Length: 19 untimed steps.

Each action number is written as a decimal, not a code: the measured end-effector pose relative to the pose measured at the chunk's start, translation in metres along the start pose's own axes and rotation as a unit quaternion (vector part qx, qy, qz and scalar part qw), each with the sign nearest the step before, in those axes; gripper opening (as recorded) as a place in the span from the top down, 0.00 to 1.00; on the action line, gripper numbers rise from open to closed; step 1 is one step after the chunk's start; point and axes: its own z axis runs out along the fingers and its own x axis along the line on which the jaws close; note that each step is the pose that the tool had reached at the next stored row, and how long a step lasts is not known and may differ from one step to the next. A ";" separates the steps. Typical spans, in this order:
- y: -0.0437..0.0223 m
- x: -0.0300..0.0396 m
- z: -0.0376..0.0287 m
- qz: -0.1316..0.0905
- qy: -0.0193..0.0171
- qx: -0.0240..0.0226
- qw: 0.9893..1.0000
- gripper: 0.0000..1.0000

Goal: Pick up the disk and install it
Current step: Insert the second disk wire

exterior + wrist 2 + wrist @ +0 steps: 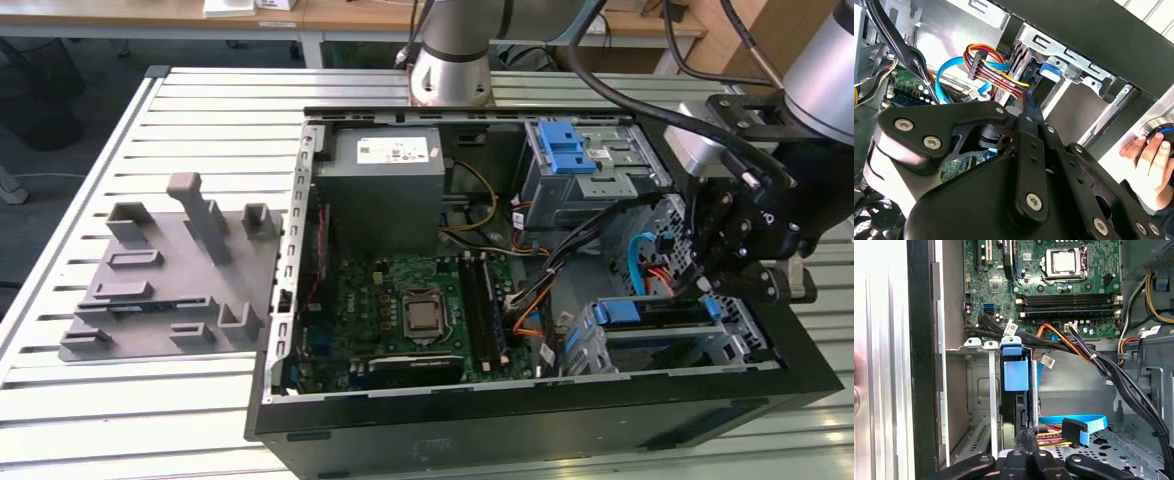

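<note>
The disk (1017, 405) stands on edge in a slot of the metal drive cage (979, 390), in the case's corner. It has a dark body and a blue plastic rail. In the exterior view the disk (651, 312) sits in the cage at the case's near right corner. My gripper (1026, 434) is shut, its two fingers pressed together into one thin blade. The tips are at the disk's near end, and I cannot tell whether they touch it. In the second wrist view my gripper (1029, 105) points at the disk (1023, 62) just beyond it. Over the cage, the gripper (714, 285) hangs.
Red, yellow and black power cables (989, 65) and a blue data cable (1074, 422) hang loose close beside the fingers. The motherboard (414, 310) and a grey metal box (387, 190) fill the case. A second cage with a blue latch (567, 150) stands behind. A person's hand (1154, 155) rests outside the case.
</note>
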 end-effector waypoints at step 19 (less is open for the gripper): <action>0.0138 0.0006 -0.0015 0.000 0.000 0.000 1.000 0.89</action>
